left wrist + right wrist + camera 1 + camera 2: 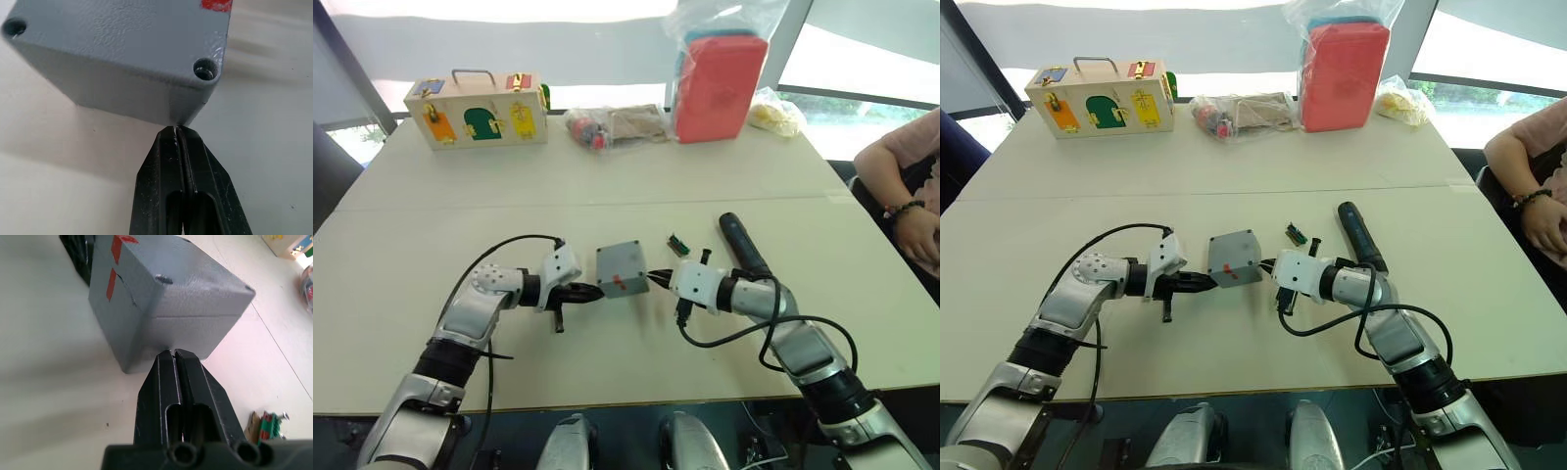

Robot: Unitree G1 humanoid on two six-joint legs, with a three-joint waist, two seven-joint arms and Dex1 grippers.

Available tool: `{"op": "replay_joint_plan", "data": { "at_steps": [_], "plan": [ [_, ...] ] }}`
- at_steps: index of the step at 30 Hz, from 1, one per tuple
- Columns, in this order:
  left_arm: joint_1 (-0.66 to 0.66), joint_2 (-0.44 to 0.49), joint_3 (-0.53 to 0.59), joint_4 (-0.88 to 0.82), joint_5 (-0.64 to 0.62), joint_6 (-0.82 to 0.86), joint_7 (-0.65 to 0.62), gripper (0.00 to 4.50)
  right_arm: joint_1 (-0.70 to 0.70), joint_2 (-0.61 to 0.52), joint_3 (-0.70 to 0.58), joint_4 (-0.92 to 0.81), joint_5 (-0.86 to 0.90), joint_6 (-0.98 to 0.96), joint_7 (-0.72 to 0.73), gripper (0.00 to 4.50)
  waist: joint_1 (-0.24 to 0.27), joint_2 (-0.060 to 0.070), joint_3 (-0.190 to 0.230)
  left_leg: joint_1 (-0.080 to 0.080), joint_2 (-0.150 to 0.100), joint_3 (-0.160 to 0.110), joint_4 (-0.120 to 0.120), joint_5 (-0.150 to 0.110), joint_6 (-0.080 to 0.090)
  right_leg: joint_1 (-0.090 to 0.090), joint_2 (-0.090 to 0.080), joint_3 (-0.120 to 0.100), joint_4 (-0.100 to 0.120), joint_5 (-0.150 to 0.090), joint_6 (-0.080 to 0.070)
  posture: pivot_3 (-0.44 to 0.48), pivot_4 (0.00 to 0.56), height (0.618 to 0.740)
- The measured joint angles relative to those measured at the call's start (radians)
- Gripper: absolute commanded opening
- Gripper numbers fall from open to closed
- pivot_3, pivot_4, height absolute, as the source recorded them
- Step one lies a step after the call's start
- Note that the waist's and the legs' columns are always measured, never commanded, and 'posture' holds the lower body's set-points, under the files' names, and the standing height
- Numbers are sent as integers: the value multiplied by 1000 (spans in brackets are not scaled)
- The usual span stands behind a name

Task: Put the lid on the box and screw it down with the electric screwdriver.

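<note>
I'm seeing the box (166, 308) looking like matt, finely textured grey plastic; the table (607, 196) is looking smooth and matt.

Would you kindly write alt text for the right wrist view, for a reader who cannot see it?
The right hand, its two black fingers closed together, touches a lower corner of the grey box on the pale table. The lid is on the box, red tape marks one side, and small green connector blocks lie behind the hand.

Grey box (623, 267), red marks; black electric screwdriver (742, 244)
</note>
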Motion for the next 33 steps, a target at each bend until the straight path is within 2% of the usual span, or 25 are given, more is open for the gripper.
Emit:
{"op": "replay_joint_plan", "data": {
  "at_steps": [10, 18, 22, 24, 28, 33],
  "plan": [
    [19, 19, 1, -91, -41, 33, -1, 0, -7, 4, 64, 37, 0, -1, 69, 64, 0, 0, 0, 0, 0, 0, 0, 0, 0, 0, 0, 0, 0, -1, -1, 0, 150, 730],
    [86, 144, 9, -168, -66, 62, -63, 0, 4, -14, 57, 36, -1, 2, 72, 64, 1, 1, 1, 0, 1, 0, 0, 0, 0, -1, 0, 0, 0, -2, -3, 0, 150, 730],
    [60, 185, 61, -114, -70, 45, -64, 0, 7, -29, 31, 36, -1, 3, 57, 64, 3, 1, 2, 0, 1, 0, 0, 0, 0, -1, -1, 0, 0, -2, -3, 0, 150, 730],
    [24, 177, 67, -70, -64, 25, -47, 0, 6, -28, 25, 36, -2, 4, 42, 64, 4, 1, 2, -1, 1, 0, 0, 0, 0, -1, -1, 0, 0, -1, -3, 0, 150, 730],
    [-74, 102, 64, 37, -36, -23, 8, 0, -9, -4, 18, 56, -17, 21, 0, 64, 3, 1, 2, -2, -2, 0, 0, 0, 0, -1, -1, 0, 0, -1, -1, 0, 150, 730],
    [-127, 34, 42, 128, -2, -73, 40, 0, -20, 7, 18, 73, -21, 35, -14, 64, -1, 1, 2, -4, -2, 0, 0, 0, 0, -3, 0, 0, 0, 0, 1, 0, 150, 730]
  ]
}}
